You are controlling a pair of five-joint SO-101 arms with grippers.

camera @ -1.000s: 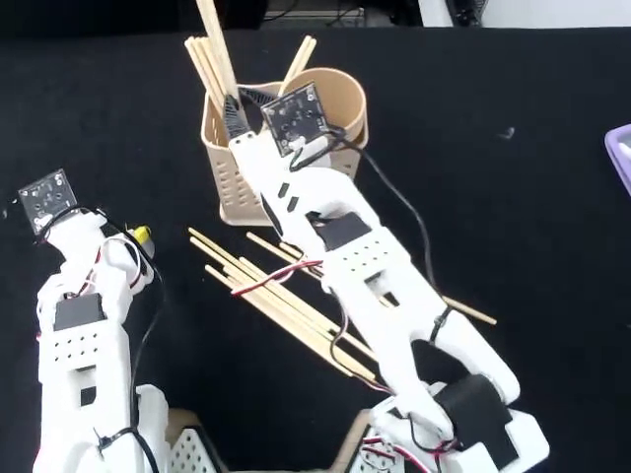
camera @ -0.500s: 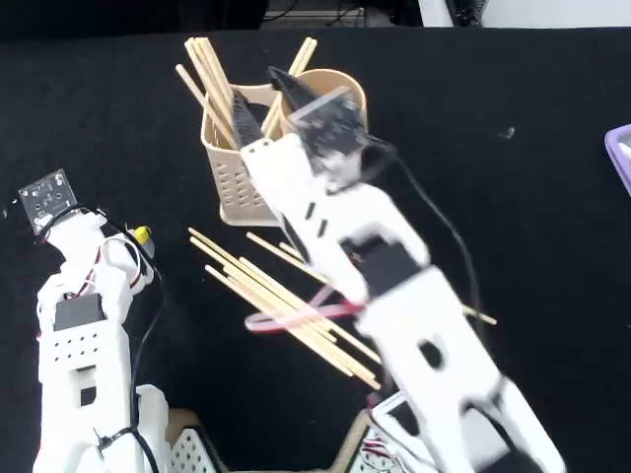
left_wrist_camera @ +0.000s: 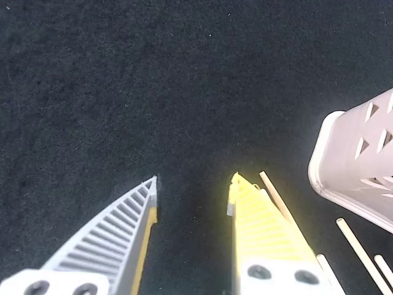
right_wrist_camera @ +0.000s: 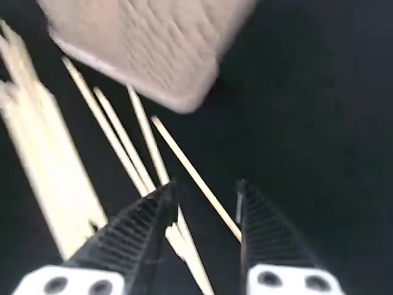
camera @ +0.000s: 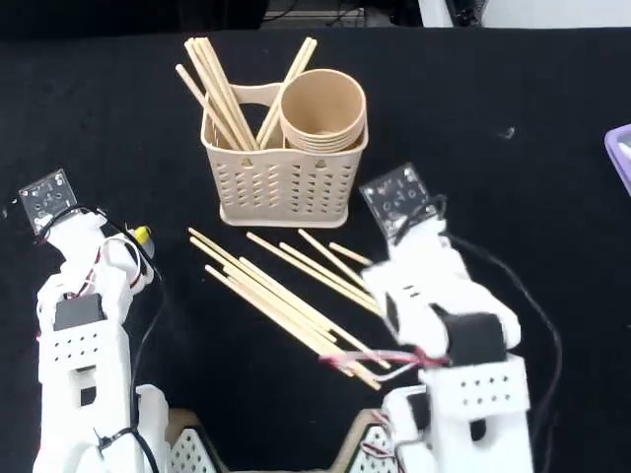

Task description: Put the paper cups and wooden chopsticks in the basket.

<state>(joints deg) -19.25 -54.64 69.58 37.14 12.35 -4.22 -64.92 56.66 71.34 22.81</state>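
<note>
Loose sticks lie under the right gripper.
Its fingers are spread apart, holding nothing. The left gripper is spread apart too. The cups sit in the basket.

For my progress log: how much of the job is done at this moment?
Done: the paper cups and several chopsticks stand in the basket. In hand: nothing; the right tool is open above the loose chopsticks, the left tool open too. Left: those loose chopsticks on the table.
</note>
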